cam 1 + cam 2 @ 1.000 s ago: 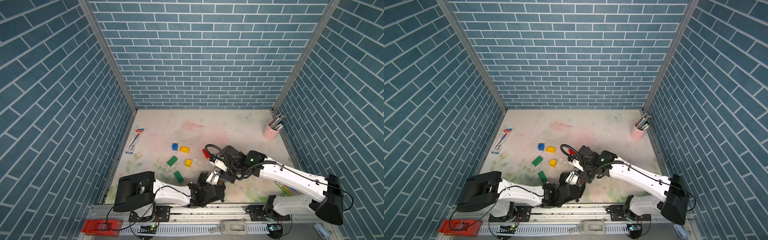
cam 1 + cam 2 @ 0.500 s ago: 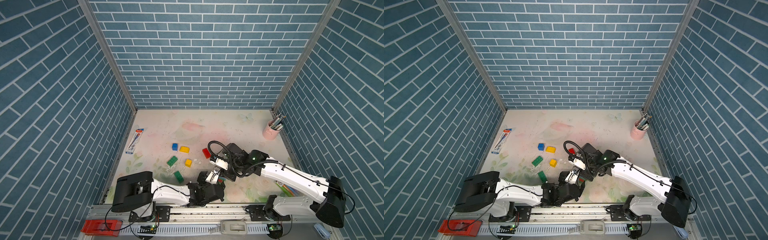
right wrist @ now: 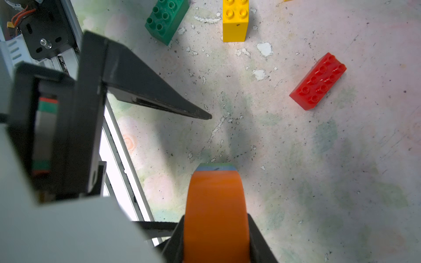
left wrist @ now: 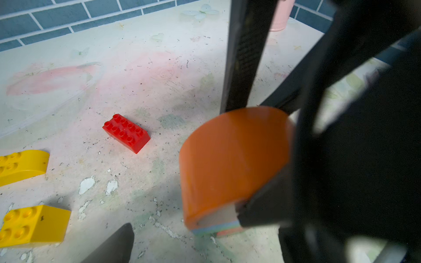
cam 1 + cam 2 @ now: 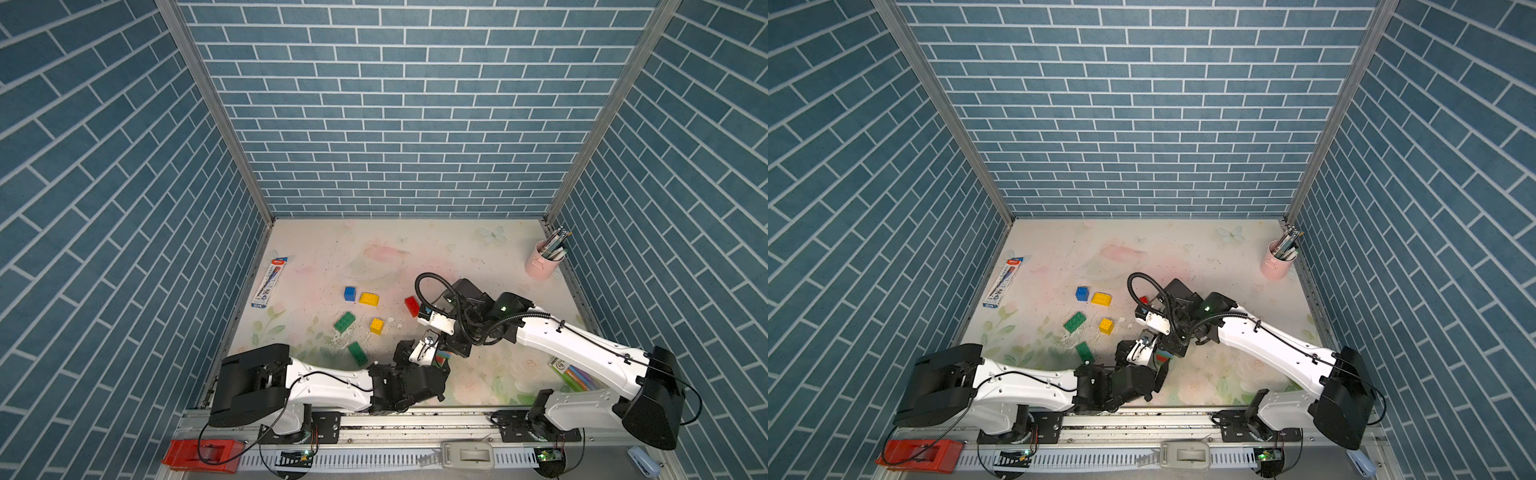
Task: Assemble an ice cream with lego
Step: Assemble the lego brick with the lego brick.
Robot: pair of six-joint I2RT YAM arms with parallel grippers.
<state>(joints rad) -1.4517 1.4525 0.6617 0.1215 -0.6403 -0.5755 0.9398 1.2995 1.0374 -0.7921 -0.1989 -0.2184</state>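
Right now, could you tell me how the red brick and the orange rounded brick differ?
The red brick lies loose on the table; the orange rounded brick is clamped in the right gripper. The red brick is oblong with a flat studded top; the orange one's top is smooth and curved. The red brick lies alone; blue and green layers show under the orange one. Both are plastic lego.

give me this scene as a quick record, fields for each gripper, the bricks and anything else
right gripper: shut on orange-topped stack
left gripper: open, close beside the stack
loose bricks: red, blue, rounded yellow, square yellow, far green, near green
brick layout: loose ones apart, held ones joined
other: pink cup, pen pack
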